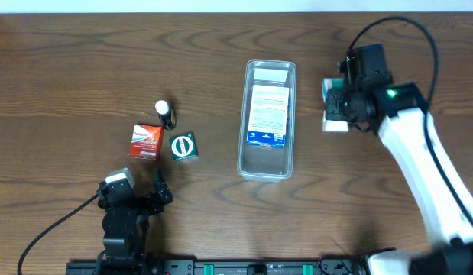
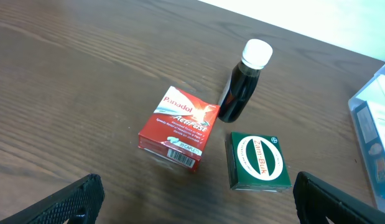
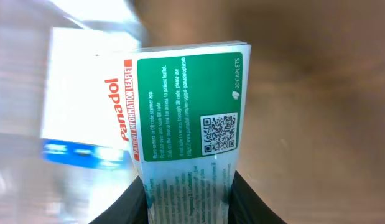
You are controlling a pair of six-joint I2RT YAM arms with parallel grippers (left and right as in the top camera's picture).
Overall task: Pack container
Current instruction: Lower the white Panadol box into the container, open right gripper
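Note:
The clear plastic container (image 1: 267,164) lies in the middle of the table with a white and blue box (image 1: 268,114) inside; it shows blurred in the right wrist view (image 3: 74,93). My right gripper (image 1: 335,107) is to the container's right, shut on a green and white Panadol box (image 3: 186,124) held above the table. My left gripper (image 1: 156,187) is open and empty near the front edge (image 2: 195,199). Ahead of it lie a red Panadol box (image 2: 178,127), a green Zam-Buk box (image 2: 259,160) and a dark bottle with a white cap (image 2: 242,84).
The red box (image 1: 144,141), green box (image 1: 183,147) and bottle (image 1: 165,113) sit close together left of the container. The right arm's white link (image 1: 427,168) stretches over the right side of the table. Black cables trail from both arms.

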